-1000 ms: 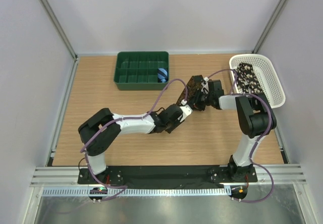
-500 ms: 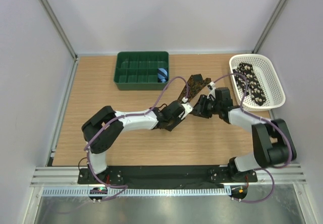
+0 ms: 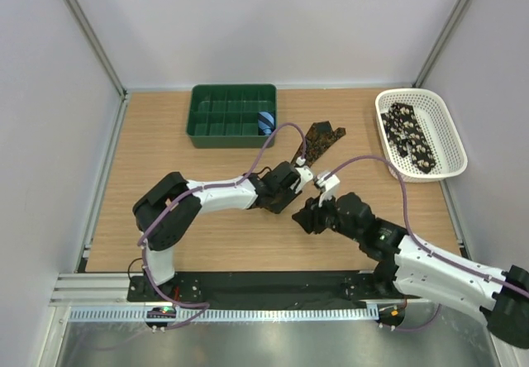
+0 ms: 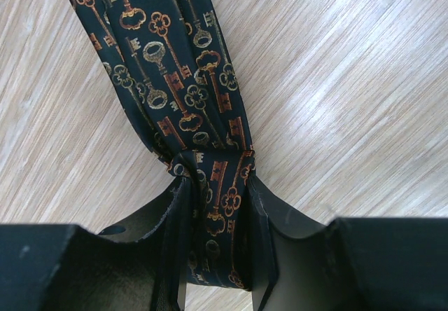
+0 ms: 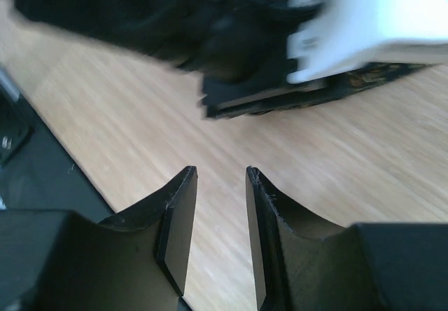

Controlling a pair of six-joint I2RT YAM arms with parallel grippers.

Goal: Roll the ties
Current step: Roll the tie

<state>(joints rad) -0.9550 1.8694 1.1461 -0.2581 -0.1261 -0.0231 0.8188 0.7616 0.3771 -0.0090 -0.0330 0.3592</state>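
Holding, left tool (image 4: 215,188): clamped on the brown tie (image 4: 175,80), with the fabric bunched between its two fingers.
Right tool (image 5: 220,178): fingers apart with nothing between them. It hangs over bare bench (image 3: 165,160) on the near side of the left tool, close but not touching.
Brown tie: key-patterned. One stretch sits in the left tool's pinch and the rest lies flat on the bench, running toward the far side with its pointed end out. I see its near end turned over into a thick roll.
Black tie (image 3: 409,134): lying unrolled in the white basket (image 3: 453,131) at far right.
Green tray (image 3: 202,135): at the far side of the bench, with a blue roll (image 3: 265,121) in a right-hand compartment.
Just changed: a second ago my right tool was up at the tie, right against the left tool. It has since let go and swung back toward the near edge.
Differs from earlier frame: the tie was gathered between both tools then. Now only the left tool has it, and its far part lies stretched out.
Meaning for task: I judge the tie partly laid out, with rolling begun. Both ties remain to do.
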